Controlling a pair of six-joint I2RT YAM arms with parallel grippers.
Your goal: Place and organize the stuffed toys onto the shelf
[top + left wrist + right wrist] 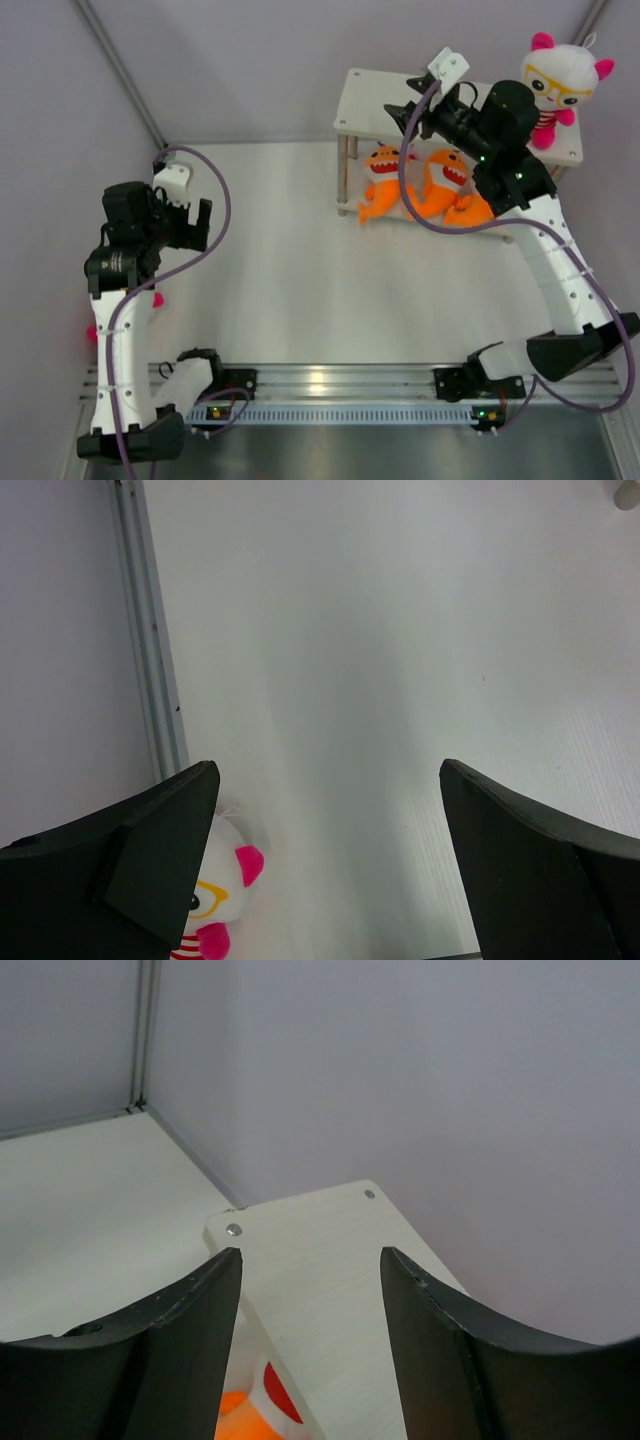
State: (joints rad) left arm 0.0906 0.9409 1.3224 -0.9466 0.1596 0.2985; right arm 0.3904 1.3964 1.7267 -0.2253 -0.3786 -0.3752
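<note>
The shelf stands at the back right. A white doll with yellow glasses sits on the right end of its top board. Three orange sharks lie on the lower tier. My right gripper hovers open and empty over the top board; a shark peeks out below the board's edge in the right wrist view. My left gripper is wide open and empty at the left. Another doll lies by the left wall under it, half hidden behind the left finger.
Grey walls close in the table on the left, back and right. A metal frame strip runs along the left wall's foot. The arms' mounting rail spans the near edge. A shelf leg shows far off in the left wrist view.
</note>
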